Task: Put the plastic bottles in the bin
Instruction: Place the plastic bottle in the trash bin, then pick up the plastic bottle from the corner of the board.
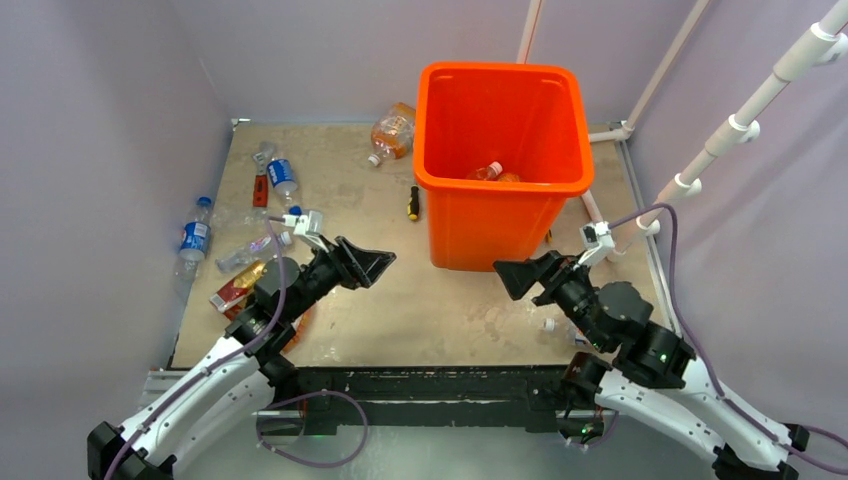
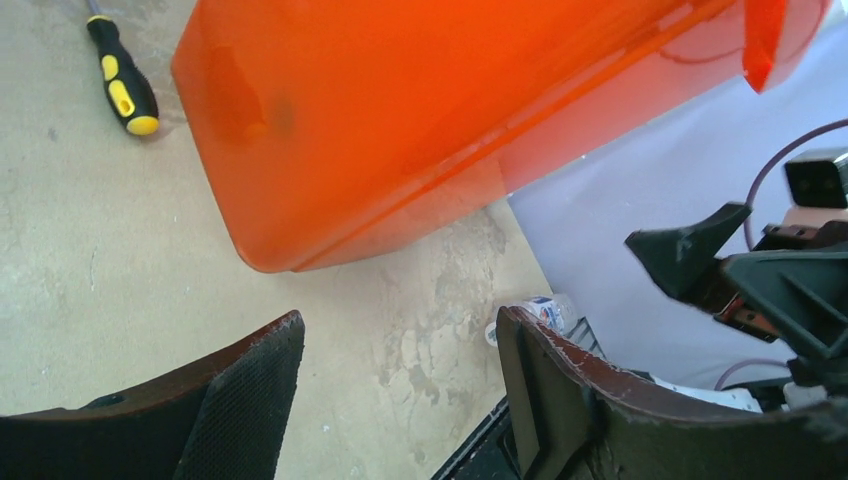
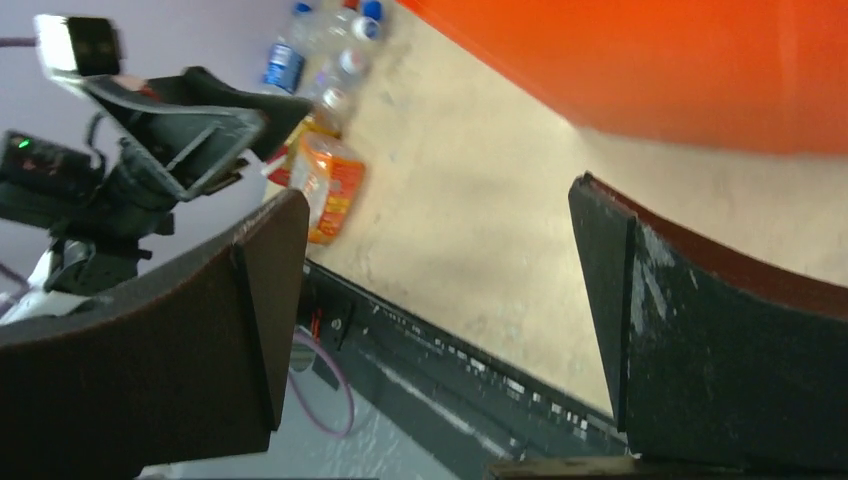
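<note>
Looking into the bin (image 1: 490,225), we see at least one bottle (image 1: 490,172) lying at its bottom, white cap up, so we judge the task begun but well short of done; the bin stands at the back right of the table (image 1: 440,320); it is glossy bright orange plastic, square, with a rounded rim and walls that taper downward. On the table we count an orange-labelled bottle (image 1: 393,131) just left of the bin at the back; a blue-labelled bottle (image 1: 283,177) further left; another blue one (image 1: 194,238) at the left edge; a clear bottle (image 1: 250,250) and a red and gold wrapper beside the left arm; and a small bottle (image 2: 540,312) at the near edge by the right arm; all of these bottles are left to do. They are thin clear plastic, crumpled and dented, with small caps. A screwdriver (image 1: 412,203) with a black and yellow handle lies near the bin's left wall; it is no part of the job. The table top is mottled beige and worn. The left gripper (image 1: 385,262) and the right gripper (image 1: 505,272) are held well above the table in front of the bin, facing each other; both are spread wide with nothing between the jaws; their dark fingers look scuffed, one with a meshed pad.
</note>
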Tool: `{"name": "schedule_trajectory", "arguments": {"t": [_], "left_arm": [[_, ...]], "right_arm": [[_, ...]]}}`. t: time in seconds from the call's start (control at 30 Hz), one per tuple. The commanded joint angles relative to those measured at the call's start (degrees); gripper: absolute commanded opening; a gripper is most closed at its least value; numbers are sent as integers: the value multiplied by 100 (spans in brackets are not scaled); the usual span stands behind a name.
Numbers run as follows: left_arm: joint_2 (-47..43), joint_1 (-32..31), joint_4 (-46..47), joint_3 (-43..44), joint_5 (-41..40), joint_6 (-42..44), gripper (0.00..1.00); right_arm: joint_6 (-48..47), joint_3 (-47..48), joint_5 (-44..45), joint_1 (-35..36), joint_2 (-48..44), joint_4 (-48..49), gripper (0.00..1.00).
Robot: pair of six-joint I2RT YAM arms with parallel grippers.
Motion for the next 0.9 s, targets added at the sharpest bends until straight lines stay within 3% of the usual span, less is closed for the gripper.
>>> {"name": "schedule_trajectory", "arguments": {"t": [0.0,0.2,0.47,0.63,0.7,0.8,0.87], "left_arm": [[49,-16,249,-23,-322,-257,70],[177,-12,126,-82,-475,-334,71],[117,-19,-498,9,-1315,-449,72],[44,-10,-1366,383,-2520,-475,72],[137,-4,-1544,618,-3169,-396,77],[1143,84,-1582,1131,-3753,-34,83],[2098,441,-1653,1679,-3489,160,85]], "right_arm": [[1438,-97,991,11,82,-687,98],[3116,69,1894,14,622,-2328,99],[3388,-328,1763,14,665,-1940,99],[3705,-416,1860,9,692,-2068,99],[3591,-613,1857,14,493,-1822,99],[3267,-909,1719,11,157,-1334,99],[2972,-1041,1604,14,20,-1019,99]]}}
